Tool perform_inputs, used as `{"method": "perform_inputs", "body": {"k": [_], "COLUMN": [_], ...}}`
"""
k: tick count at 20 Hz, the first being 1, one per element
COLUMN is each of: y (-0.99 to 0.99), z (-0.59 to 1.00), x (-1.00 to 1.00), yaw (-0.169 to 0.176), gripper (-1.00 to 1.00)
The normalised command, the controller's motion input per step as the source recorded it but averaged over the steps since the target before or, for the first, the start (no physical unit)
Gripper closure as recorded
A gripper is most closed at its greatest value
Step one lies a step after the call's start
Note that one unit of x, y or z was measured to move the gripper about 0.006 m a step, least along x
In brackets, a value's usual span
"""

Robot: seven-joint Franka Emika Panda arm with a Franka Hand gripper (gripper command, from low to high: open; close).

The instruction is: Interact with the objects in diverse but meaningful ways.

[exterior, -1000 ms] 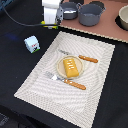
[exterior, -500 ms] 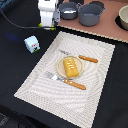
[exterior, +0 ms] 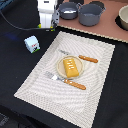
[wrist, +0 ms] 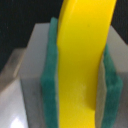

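one gripper (exterior: 53,20) moved slightly, gripping banana (wrist: 82,65)

Slab (exterior: 71,67) on plate (exterior: 62,66) mid-placemat (exterior: 35,82), knife (exterior: 87,59) behind, fork (exterior: 65,80) in front, carton (exterior: 32,43) off the mat toward the exterior view's left, saucepan (exterior: 68,9) and pot (exterior: 91,13) behind the mat.

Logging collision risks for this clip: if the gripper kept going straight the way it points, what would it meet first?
The gripper is shut on the yellow banana. Straight ahead, a black surface lies behind the banana; the banana would probably touch it first, though depth is unclear.
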Motion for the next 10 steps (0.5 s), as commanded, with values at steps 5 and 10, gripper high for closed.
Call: {"method": "perform_inputs", "body": {"k": [5,10], "y": [-0.11,-0.10], "z": [-0.26,-0.19], "x": [-0.31,-0.26], "yaw": [0.000,0.000], "gripper": [1.00,1.00]}}
